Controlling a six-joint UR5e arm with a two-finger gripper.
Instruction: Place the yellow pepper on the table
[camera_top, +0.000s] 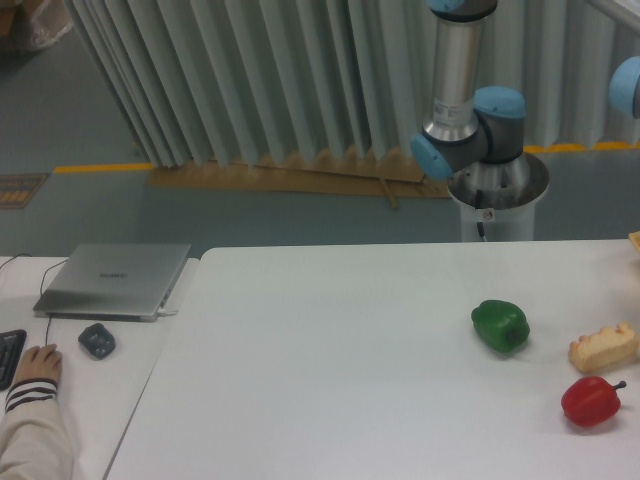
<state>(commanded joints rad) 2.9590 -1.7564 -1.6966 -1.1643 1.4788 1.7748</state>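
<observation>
Fixed camera view. The large plain white counter (330, 340) with a smooth matte top and a rounded corner fills the lower frame. On its right part lies a glossy green bell pepper (500, 325). Further right, a pale crusty piece of bread (603, 348) lies at the frame edge, and below it a shiny red bell pepper (591, 401) with a dark stem. No yellow pepper is visible in this view.

The silver and light-blue robot arm (468, 130) stands on its base behind the counter's far edge. Its hand is out of frame.

On the adjoining white desk (110, 380) at left lie a closed silver laptop (115, 280), a dark computer mouse (97, 341) and a person's hand (38, 364) in a striped cuff.
</observation>
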